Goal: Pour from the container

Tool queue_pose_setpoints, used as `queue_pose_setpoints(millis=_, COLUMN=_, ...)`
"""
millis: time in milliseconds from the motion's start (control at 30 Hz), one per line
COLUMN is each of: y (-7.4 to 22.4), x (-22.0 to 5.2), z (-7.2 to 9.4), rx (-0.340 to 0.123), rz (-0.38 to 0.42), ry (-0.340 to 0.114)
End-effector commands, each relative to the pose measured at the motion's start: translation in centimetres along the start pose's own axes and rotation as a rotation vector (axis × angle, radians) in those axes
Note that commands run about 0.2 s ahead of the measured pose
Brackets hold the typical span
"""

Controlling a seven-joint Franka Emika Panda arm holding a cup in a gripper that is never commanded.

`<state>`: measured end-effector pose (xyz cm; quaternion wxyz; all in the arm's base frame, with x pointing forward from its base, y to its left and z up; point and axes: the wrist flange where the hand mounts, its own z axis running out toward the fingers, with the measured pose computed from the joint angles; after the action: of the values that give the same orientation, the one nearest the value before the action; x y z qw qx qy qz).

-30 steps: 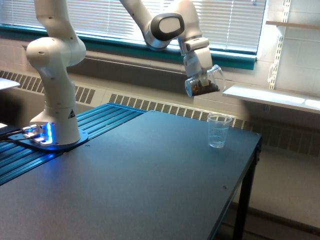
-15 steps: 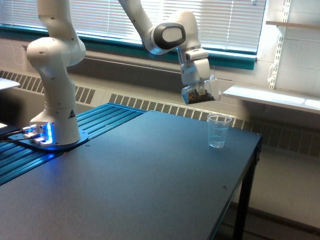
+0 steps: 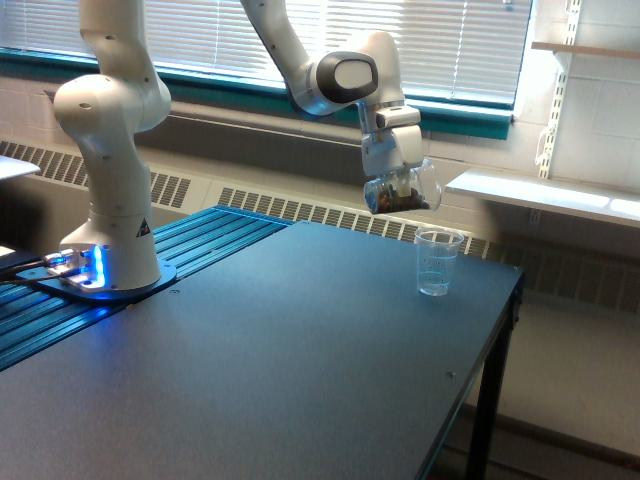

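The container (image 3: 404, 190), a clear rounded tumbler with dark brown material in it, hangs in the air, tilted with its mouth toward the exterior view's right. My gripper (image 3: 398, 178) is shut on the container, its fingers largely hidden behind the plastic. Below it and slightly to the right, a narrower clear cup (image 3: 437, 262) with faint markings stands upright on the dark table (image 3: 280, 350), near the far right corner. The tumbler's mouth is above and left of that cup's rim. No material shows falling.
The arm's white base (image 3: 110, 200) stands at the table's left on a blue ribbed strip (image 3: 180, 250). The table's right edge (image 3: 500, 330) drops off just beyond the cup. A white shelf (image 3: 540, 192) and window blinds lie behind.
The gripper and the container have come down and slightly to the left, closer to the cup on the table. The tumbler's tilt has shifted a little.
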<state>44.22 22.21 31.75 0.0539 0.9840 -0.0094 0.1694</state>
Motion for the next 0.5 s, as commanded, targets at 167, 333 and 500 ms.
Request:
queue_pose_setpoints(millis=167, y=-1.2, x=0.3, z=-0.2, rx=-0.026, rz=0.005, ry=0.002)
queue_pose_setpoints(millis=333, y=-1.8, x=0.2, z=0.0, rx=-0.039, rz=-0.005, ry=-0.003)
queue_pose_setpoints(millis=500, y=-2.4, x=0.2, z=0.3, rx=-0.047, rz=-0.014, ry=-0.008)
